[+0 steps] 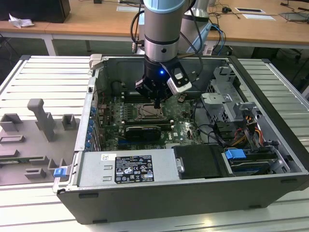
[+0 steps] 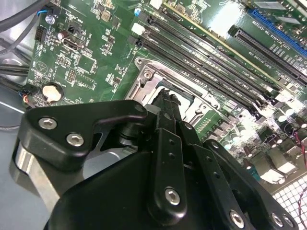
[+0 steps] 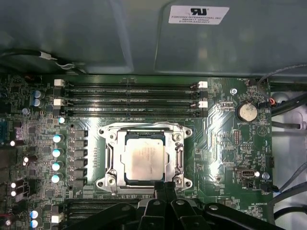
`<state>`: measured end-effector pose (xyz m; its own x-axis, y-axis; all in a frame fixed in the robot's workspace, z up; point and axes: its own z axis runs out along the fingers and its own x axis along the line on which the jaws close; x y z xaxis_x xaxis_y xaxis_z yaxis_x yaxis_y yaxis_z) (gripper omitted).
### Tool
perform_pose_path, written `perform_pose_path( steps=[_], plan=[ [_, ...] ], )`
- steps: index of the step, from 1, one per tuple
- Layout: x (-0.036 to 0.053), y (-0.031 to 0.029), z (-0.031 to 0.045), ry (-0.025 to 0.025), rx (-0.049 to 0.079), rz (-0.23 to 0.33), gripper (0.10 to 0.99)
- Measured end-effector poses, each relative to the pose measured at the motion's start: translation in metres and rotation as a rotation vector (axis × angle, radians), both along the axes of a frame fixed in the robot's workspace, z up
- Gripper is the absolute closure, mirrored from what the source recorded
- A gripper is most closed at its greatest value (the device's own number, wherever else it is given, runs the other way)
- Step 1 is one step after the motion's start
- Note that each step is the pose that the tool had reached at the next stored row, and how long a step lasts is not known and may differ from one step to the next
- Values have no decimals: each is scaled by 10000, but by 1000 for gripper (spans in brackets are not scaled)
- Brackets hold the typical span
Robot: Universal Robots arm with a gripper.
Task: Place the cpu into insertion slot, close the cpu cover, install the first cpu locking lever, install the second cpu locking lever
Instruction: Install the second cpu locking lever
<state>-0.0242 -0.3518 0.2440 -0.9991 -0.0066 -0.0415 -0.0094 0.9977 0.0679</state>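
CPU [image 1: 150,112] work is being shown first in the exterior view. An open computer case [image 1: 270,145] is lying on a slatted table [image 1: 43,77], and the gripper [image 1: 158,103] is being held low over the insertion slot [image 1: 145,117], near the middle of the green motherboard [image 1: 186,126]. A long black graphics card [image 1: 141,131] is lying just beside the socket.

In the second wrist view, the gripper [image 2: 165,96] is being seen from behind, with its black fingers [image 2: 167,120] pressed together and nothing held between them. The tip is being kept right at the metal edge of the insertion slot [image 2: 146,76]. Long memory slots [image 2: 211,72] are running beside it.

In the first wrist view, the cpu [image 3: 143,160] is being seen already lying flat inside the insertion slot [image 3: 106,143]. The cpu cover [image 3: 169,135] looks like it is lying down around the chip. Whether the locking levers are being held fast cannot be told, so that part is being judged as likely left to do. The gripper [image 3: 164,184] is being held just beside the socket's edge, clenched and empty.
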Motion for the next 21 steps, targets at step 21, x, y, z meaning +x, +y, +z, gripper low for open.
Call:
perform_pose_path(
  steps=[21],
  plan=[
    [0,-122,0,-1,0,0,980]
  ],
)
